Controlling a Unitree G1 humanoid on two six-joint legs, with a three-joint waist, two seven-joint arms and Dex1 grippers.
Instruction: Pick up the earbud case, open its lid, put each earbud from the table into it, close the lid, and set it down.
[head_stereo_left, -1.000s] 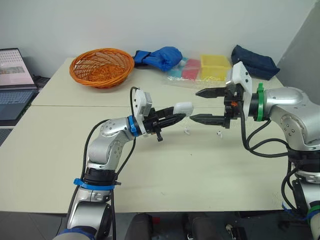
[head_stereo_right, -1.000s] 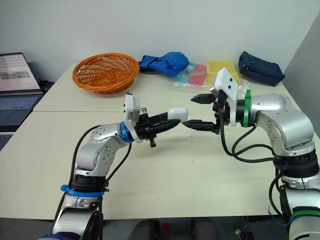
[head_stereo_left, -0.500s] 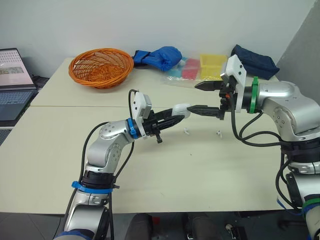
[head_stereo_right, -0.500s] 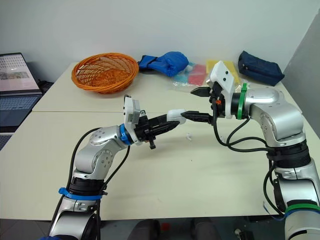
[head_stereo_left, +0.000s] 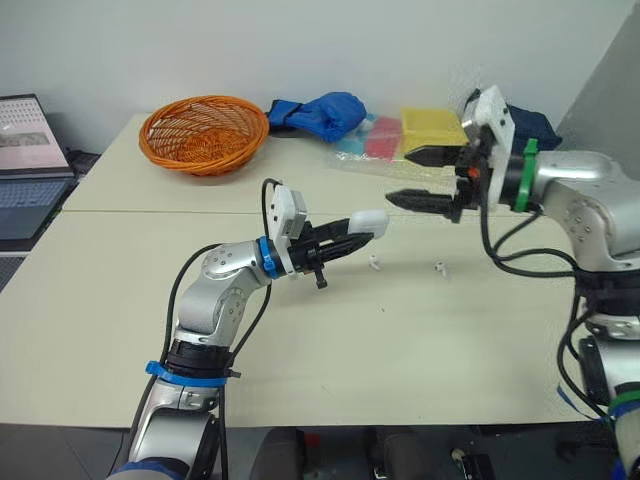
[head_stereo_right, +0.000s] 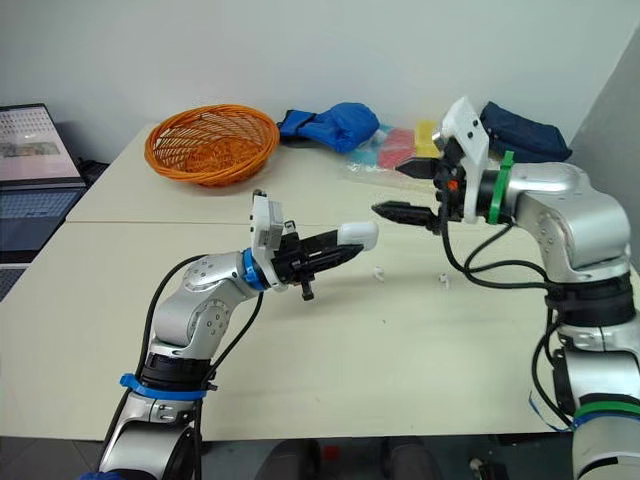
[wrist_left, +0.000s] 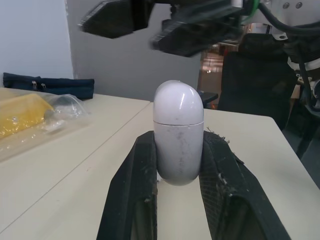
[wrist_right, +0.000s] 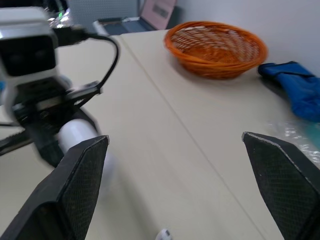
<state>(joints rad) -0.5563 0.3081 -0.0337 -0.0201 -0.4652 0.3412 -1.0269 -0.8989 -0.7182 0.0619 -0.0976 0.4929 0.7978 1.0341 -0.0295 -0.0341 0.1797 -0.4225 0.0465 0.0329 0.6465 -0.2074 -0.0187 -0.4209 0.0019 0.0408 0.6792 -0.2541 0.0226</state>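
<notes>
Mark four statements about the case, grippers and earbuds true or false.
1. The left gripper holds the case. True.
2. The lid is open. False: it is shut.
3. The right gripper is shut on an earbud. False: it is open, holds nothing and is apart from the case.
4. Two earbuds lie on the table. True.

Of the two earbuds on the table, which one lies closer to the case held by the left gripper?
The left earbud, close by the tip of the held case; the right earbud lies farther off toward the robot's right.
</notes>
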